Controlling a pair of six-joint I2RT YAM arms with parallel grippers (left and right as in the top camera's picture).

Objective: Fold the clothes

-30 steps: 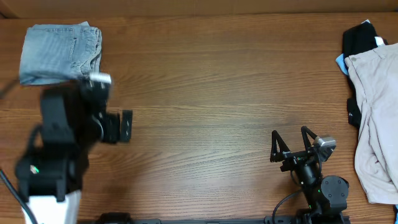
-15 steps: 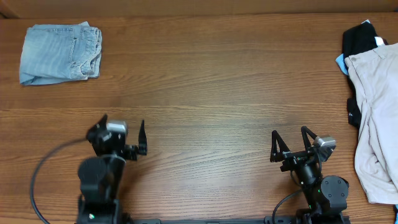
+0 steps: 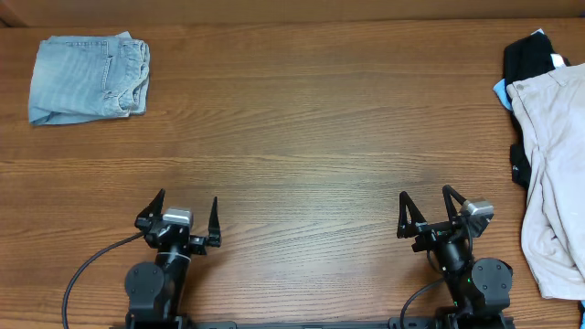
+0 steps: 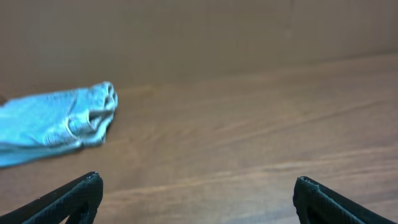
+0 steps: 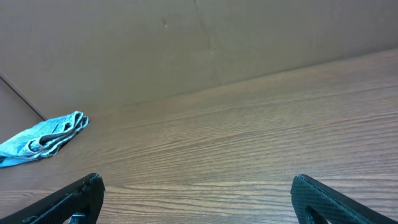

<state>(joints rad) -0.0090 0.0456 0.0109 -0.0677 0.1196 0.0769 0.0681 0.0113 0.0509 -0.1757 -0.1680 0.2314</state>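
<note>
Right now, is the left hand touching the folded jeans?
Apart. The overhead view shows a wide stretch of table between the left hand and the jeans.

Lab-style test bench, wooden table [image 3: 320,119], plain brown wall [image 5: 124,50]

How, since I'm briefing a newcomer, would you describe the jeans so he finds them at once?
On the wooden table, look to the far left corner. The jeans lie there alone, folded. They are faded light-blue denim, unlike the beige trousers and black garment at the right edge.

Both arms are tucked low, left claw [image 3: 186,208] and right claw [image 3: 426,203] gaping wide, empty.
</note>
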